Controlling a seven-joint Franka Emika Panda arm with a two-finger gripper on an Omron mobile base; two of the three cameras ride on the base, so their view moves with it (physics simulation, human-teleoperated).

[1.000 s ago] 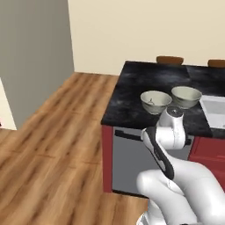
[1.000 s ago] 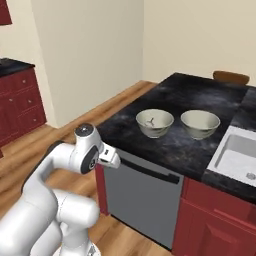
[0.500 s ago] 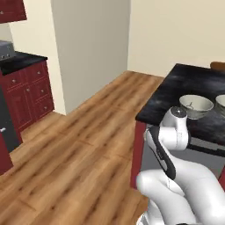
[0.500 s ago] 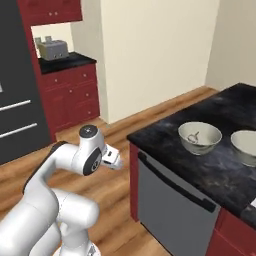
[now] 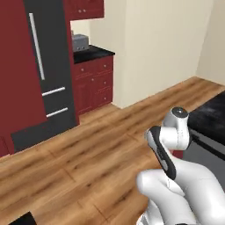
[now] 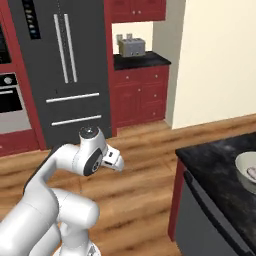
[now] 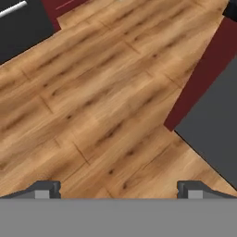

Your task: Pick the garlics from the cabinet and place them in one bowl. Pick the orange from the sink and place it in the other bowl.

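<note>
Views have swung from the island to fridge and floor: our base is turning, likely seeking the cabinet. Our tool is open, empty. One bowl sits on the tabletop.

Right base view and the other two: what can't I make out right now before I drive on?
- Bowl, right base view: cut by the right edge; contents unclear.
- Toaster, left base view: partly hidden by the fridge.
- Gripper, hand view: jaws wide apart, nothing between them, tips cut off at the bottom.
</note>
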